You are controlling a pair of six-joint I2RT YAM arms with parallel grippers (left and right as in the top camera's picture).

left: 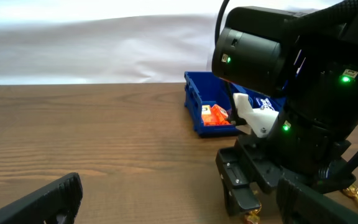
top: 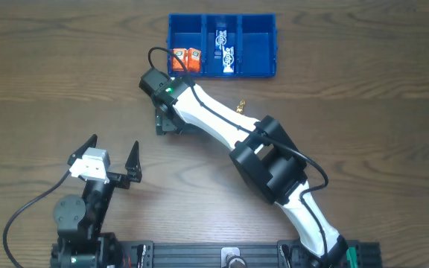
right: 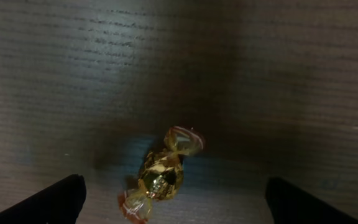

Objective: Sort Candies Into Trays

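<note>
Two gold sweets on the wooden table (top: 51,89) by my count. The gold candy (right: 159,177) I'm over lies flat on the wood directly under the right gripper (right: 176,190), between its fingers, which are spread wide and touch nothing. Wrapper notes: shiny crinkled gold foil, rounded body, both ends twisted into small fans with a reddish edge. It lies on a slant across the gap. The second gold candy (top: 240,106) sits on the table just beside the white link of the right arm (top: 222,130), between that arm and the tray, touching neither.

At the far side of the table stands the blue tray (top: 258,48), three compartments side by side. Left compartment: orange candies (top: 185,59), two I think, packed at the near end. Middle compartment: two blue-and-white candies (top: 224,46) lying lengthwise.

The right arm lies across the middle, its gripper low over the table, near the tray's left near corner. My left gripper (top: 112,156) is close to its own base, well apart from all the candies, fingers spread, holding nothing.
</note>
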